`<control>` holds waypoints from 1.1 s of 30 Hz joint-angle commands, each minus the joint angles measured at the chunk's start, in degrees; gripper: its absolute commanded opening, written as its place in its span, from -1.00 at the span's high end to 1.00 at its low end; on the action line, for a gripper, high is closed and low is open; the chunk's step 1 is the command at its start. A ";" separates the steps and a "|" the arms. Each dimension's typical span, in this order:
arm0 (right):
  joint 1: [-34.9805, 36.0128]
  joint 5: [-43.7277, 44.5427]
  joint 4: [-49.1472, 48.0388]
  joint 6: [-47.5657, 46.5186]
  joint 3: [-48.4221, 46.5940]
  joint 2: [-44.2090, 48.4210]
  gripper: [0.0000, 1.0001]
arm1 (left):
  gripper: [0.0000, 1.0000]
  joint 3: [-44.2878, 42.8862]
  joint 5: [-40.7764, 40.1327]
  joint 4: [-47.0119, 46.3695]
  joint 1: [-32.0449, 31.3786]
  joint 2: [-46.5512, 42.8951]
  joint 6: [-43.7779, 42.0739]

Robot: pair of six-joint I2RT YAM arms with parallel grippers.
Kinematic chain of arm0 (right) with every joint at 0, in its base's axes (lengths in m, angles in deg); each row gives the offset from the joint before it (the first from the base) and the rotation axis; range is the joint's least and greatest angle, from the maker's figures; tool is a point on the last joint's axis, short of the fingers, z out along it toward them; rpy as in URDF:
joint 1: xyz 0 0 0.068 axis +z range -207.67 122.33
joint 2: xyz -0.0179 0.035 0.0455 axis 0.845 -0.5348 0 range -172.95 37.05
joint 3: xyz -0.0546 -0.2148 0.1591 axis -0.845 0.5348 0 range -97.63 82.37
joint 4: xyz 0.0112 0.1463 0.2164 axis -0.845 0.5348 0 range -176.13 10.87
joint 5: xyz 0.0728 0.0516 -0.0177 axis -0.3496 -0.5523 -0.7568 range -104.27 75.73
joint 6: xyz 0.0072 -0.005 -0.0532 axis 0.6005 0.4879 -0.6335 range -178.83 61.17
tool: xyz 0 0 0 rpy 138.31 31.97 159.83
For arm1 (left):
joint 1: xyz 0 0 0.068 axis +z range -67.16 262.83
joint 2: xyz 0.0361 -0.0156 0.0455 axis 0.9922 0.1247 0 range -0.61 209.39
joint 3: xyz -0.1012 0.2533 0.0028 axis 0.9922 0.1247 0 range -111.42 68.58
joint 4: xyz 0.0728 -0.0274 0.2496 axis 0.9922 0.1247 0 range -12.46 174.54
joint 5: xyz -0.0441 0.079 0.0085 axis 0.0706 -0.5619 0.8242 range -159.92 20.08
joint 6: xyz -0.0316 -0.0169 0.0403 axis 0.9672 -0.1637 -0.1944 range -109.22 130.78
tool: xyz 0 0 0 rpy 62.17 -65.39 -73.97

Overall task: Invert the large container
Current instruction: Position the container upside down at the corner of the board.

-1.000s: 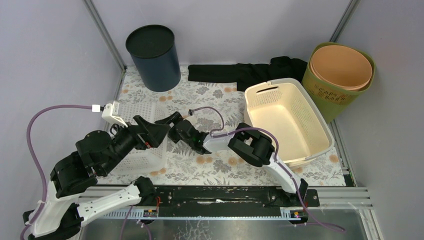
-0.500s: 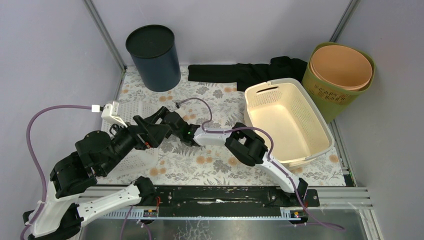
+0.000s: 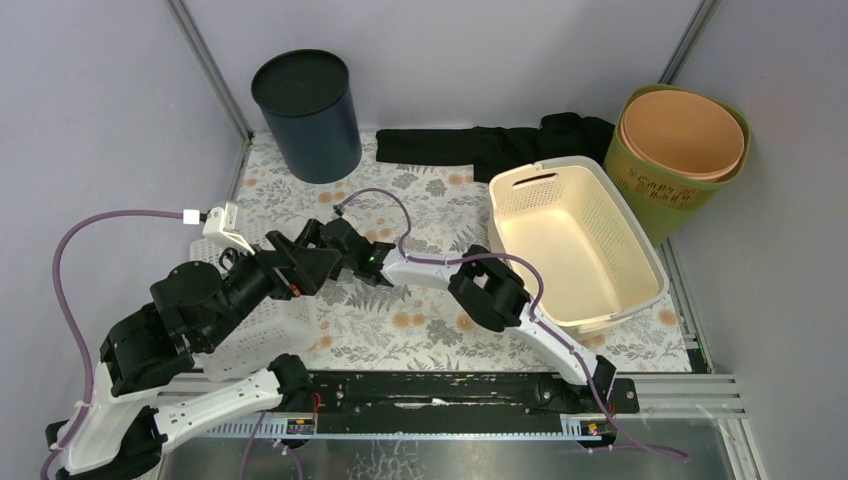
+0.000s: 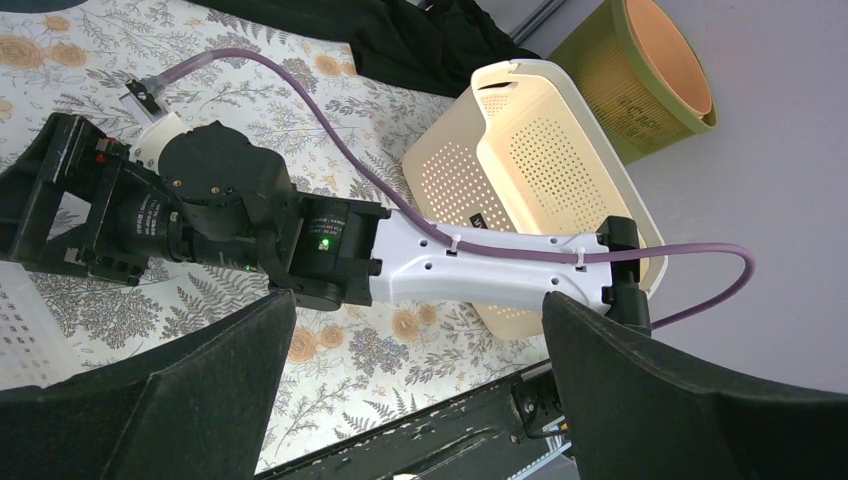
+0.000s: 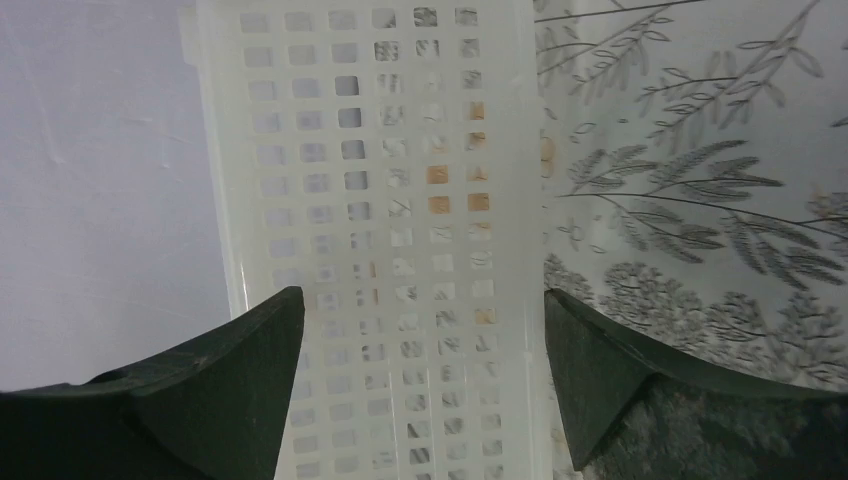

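White lattice basket (image 3: 272, 325) is seen tipped at the table's (image 3: 430, 195) left side. Right gripper (image 5: 420, 296) fingers are spread, the basket wall framed between. Left gripper (image 4: 420, 302) fingers are spread wide, nothing held.

Soft, even light is falling from above, leaving only faint shadows on the tabletop (image 3: 440, 332). The overhead view is reading sharp; close to the wrist lenses, the left fingers (image 4: 150, 400) and right fingers (image 5: 180, 400) are blurring
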 commanded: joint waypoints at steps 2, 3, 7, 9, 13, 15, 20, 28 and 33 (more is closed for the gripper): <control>-0.80 -3.60 20.54 -13.18 1.88 -0.84 -0.71 | -1.00 -1.47 -0.47 0.01 0.09 0.61 -0.43; -1.03 -3.61 21.25 -13.85 2.31 -0.56 -0.77 | -1.00 -1.43 -0.39 -0.02 0.11 0.77 -0.35; -2.67 -5.57 21.13 -14.86 4.37 0.03 -0.91 | -1.00 -1.58 -0.15 -0.10 0.11 1.34 -0.25; -3.34 -5.89 18.55 -14.87 7.67 1.71 -0.92 | -1.00 -1.76 0.00 -0.12 0.03 1.60 -0.25; -3.93 -7.02 16.08 -17.50 11.39 6.10 -0.92 | -1.00 -1.91 -0.34 -0.12 0.07 2.19 -0.51; -3.94 -7.55 15.90 -19.95 11.59 8.00 -0.92 | -1.00 -2.01 -0.51 -0.24 0.04 2.54 -0.76; -4.23 -9.75 16.69 -25.05 11.24 12.94 -0.99 | -1.00 -2.16 -0.48 -0.88 0.10 3.41 -1.13; -6.34 -5.58 24.97 -28.32 12.36 19.55 -0.99 | -1.00 -2.28 -0.28 -1.31 0.07 4.17 -1.26; -8.14 -3.51 23.00 -29.92 20.65 26.79 -0.94 | -1.00 -1.57 -0.46 -1.35 0.11 3.97 -1.13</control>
